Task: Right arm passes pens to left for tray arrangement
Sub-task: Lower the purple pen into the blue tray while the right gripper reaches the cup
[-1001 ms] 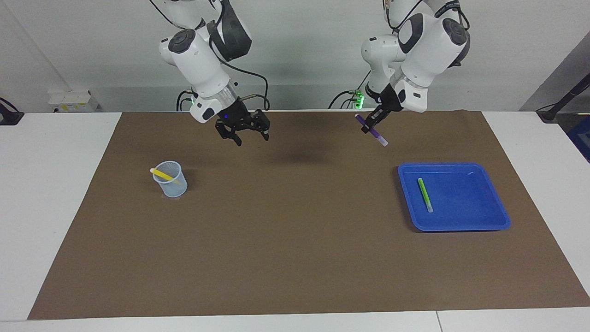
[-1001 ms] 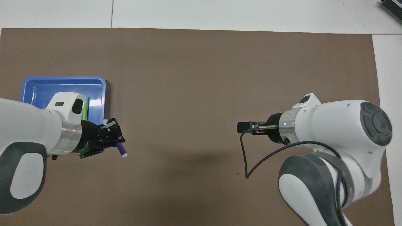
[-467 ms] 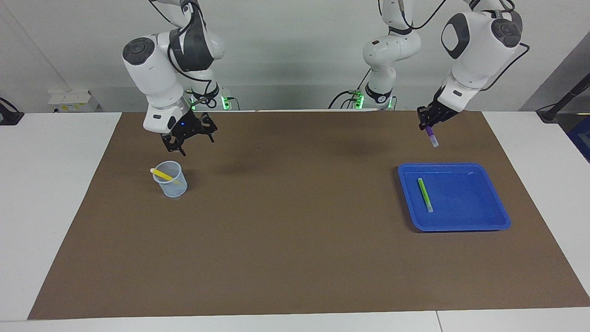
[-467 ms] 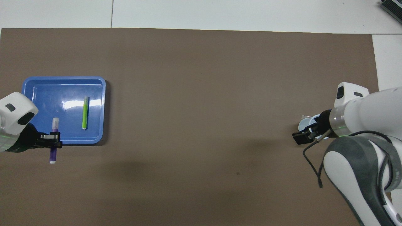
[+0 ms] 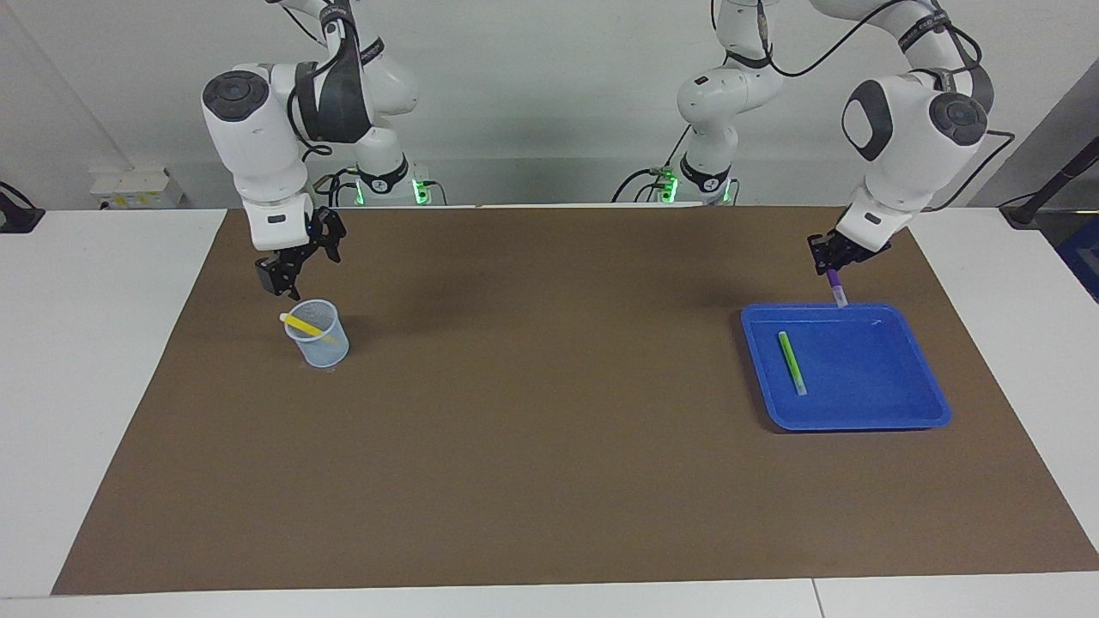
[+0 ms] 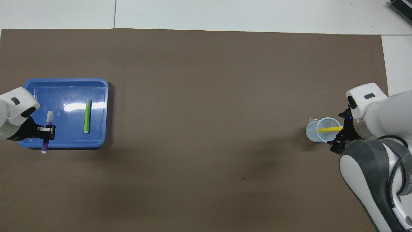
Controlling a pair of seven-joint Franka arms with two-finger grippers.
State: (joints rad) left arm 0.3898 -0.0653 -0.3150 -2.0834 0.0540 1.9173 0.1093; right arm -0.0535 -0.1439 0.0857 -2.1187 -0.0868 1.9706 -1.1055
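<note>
At the right arm's end of the desk [image 5: 112, 386], on the brown mat [image 5: 549, 446], stands a pale mesh cup [image 5: 318, 335] with the yellow pen [image 5: 302, 325] leaning inside it, one end poking over the rim. The right gripper [image 5: 292, 262] hangs in the air just above the cup's rim on the robots' side, fingers spread apart, holding nothing; overhead view shows it beside the cup [image 6: 323, 129], the yellow pen [image 6: 329, 129] pointing toward it.

Mid-mat: bare brown surface between the two arms.

At the left arm's end, the blue tray [image 5: 910, 403] lies flat on the mat. The green pen [image 5: 792, 362] rests in it, toward the tray's middle-facing side, lengthwise running away from the robots. The left gripper [image 5: 834, 264] is over the tray's near rim, fingers clamped on the purple pen [image 5: 835, 287], which is held about level with its pale end over the tray's inside. The tip does not touch the tray. Overhead view: purple pen [image 6: 47, 130] roughly parallel to the green pen [image 6: 87, 115], well apart from it, at the tray's [image 6: 64, 87] outer side.
</note>
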